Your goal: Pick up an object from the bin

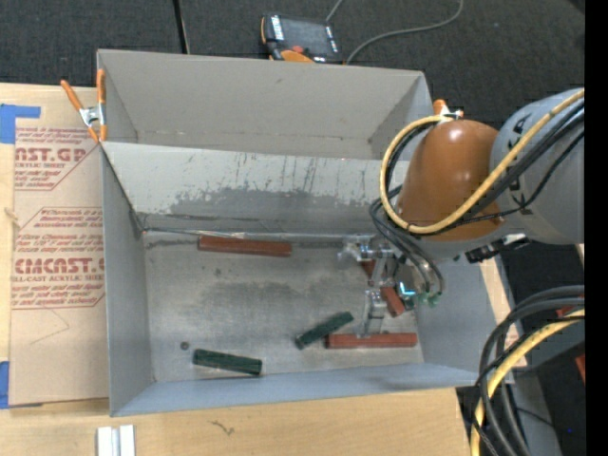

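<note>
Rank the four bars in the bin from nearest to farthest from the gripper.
1. Front-right red-brown bar, right by the gripper.
2. Tilted dark green bar, just left of it.
3. Back red-brown bar by the far wall and front-left dark green bar: too close to call.

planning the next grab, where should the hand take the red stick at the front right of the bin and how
Probably best near its middle, straight down from above, closing across its narrow width. The red stick lies flat along the front wall, and the tilted green stick crowds its left end. The hand hangs over it.
</note>
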